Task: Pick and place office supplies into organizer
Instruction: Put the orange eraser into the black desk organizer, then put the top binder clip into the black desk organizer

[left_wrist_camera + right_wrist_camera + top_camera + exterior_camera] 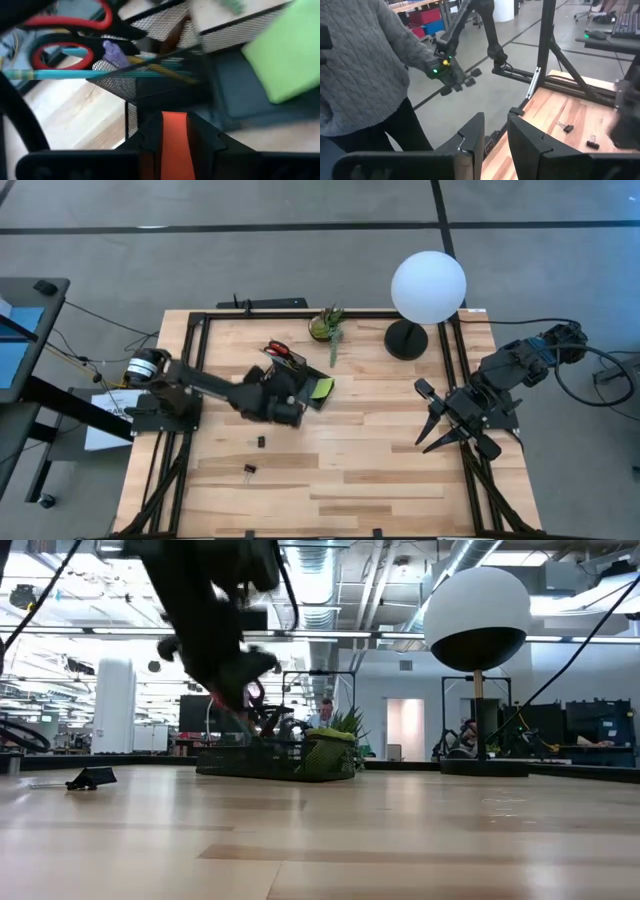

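Left gripper (174, 145) pinches small orange eraser (174, 131) just beside organizer (150, 80) — light, slightly soft, grip mid-body — right gripper's (495, 137) fingers narrowly apart, empty.

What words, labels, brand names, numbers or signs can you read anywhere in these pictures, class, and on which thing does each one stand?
None can be read in any view.
The organizer, scissors, green sticky pad and orange eraser held in the left gripper show no print.
The lamp and the right gripper bear no lettering.
Anything in the room behind the table is too small and blurred to read.
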You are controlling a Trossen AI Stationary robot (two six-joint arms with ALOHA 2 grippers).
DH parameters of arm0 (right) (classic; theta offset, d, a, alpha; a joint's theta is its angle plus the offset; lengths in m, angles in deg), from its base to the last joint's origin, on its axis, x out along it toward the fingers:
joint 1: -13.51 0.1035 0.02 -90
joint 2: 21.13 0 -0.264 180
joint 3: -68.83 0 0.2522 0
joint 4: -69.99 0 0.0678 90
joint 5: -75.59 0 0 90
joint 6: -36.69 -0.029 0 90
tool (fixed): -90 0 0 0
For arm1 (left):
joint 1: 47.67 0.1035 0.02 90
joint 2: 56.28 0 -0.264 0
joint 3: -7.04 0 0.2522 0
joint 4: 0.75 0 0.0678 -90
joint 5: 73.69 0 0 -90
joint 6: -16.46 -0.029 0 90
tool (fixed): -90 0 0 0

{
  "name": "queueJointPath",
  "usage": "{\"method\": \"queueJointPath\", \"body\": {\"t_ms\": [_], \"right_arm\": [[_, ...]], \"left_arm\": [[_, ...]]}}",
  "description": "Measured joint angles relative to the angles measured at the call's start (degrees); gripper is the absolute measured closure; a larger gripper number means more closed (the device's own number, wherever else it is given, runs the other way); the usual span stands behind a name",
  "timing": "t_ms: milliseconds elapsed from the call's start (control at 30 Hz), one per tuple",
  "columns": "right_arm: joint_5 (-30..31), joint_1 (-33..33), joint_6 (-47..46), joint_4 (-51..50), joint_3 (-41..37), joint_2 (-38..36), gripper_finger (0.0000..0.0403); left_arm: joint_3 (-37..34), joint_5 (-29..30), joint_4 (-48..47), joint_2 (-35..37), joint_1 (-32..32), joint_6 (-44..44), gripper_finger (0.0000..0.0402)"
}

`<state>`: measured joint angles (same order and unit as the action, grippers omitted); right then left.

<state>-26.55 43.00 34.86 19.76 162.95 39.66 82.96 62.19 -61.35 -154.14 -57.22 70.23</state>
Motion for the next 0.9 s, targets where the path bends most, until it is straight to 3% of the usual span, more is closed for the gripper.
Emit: {"method": "queueJointPath", "body": {"t_ms": [200, 400, 500, 767, 900], "right_arm": [[0.0, 0.0, 0.8, 0.0, 0.0, 0.0, 0.0327], [0.0, 0.0, 0.8, 0.0, 0.0, 0.0, 0.0327], [0.0, 0.0, 0.9, -0.2, 0.0, 0.0, 0.0327], [0.0, 0.0, 0.9, -1.8, 0.0, 0.0, 0.0327], [0.0, 0.0, 0.9, -2.2, 0.0, 0.0, 0.0327]], "left_arm": [[-6.3, -7.5, 14.5, -0.9, 8.4, -7.2, 0.0349], [-7.2, -8.9, 14.6, -0.8, 12.1, -11.7, 0.0348], [-7.2, -13.1, 14.8, -0.8, 13.9, -13.7, 0.0343], [-7.1, -21.6, 18.4, -0.8, 16.6, -17.1, 0.0283], [-6.7, -22.0, 19.4, -0.8, 16.7, -16.4, 0.0255]]}}
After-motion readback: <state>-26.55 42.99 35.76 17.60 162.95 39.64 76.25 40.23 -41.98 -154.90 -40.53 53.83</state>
